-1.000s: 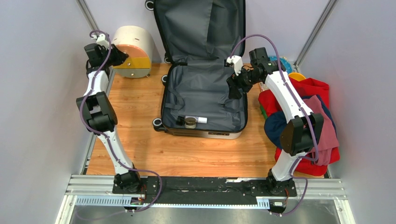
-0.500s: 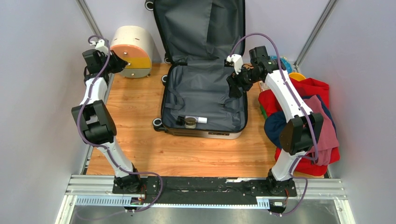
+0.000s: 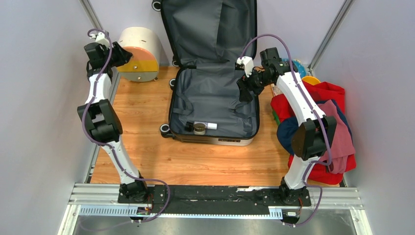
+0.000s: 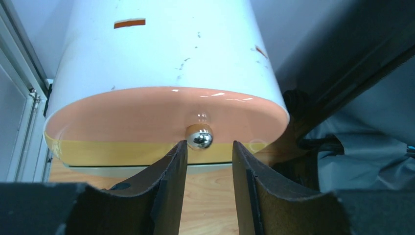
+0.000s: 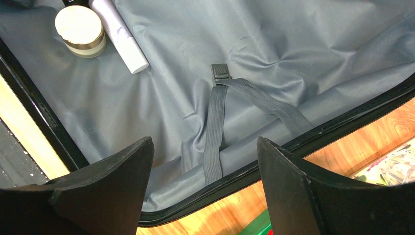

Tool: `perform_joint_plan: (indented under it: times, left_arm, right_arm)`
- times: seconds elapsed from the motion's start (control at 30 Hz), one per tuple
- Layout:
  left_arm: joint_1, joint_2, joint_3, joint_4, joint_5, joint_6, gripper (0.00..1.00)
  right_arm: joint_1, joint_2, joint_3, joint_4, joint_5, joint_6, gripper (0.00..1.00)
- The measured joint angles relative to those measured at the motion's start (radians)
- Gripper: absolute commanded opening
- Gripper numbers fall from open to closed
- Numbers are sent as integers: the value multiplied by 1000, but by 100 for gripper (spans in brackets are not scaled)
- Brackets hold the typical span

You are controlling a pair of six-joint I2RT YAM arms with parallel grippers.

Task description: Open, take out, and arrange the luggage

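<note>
The luggage [image 3: 215,98] lies open on the wooden table, its lid leaning against the back wall and its grey lining [image 5: 274,54] showing. A cream jar [image 3: 199,128] and a white tube [image 3: 209,126] lie at its near end. My right gripper [image 3: 243,90] hovers open over the case's right rim, with a grey strap [image 5: 215,127] below the fingers. My left gripper [image 4: 209,143] stands open in front of the round cream box [image 3: 139,54]. Its fingertips are just short of the chrome knob [image 4: 199,136] on the orange drawer [image 4: 147,115] and hold nothing.
A pile of red, pink and blue clothes [image 3: 318,122] lies right of the case. A green tray edge [image 5: 259,227] shows beside the right rim. A yellow drawer [image 4: 122,152] sits under the orange one. Frame posts and walls close in on the left and back.
My left gripper was shut half a second ago and now stands open; its wrist has shifted slightly back and to the left. The right arm has barely moved.
</note>
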Motion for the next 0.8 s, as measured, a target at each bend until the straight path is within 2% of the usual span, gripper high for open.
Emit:
perform_joint_plan:
  times: [0.53,0.8]
  left_arm:
    - [-16,71,71,-7,-62,-5,47]
    - [-27,96,108,-35,-71,-4,43]
  right_arm:
    - [0,1,3,0,20,0,81]
    - [0,1,3,0,46,-1,81]
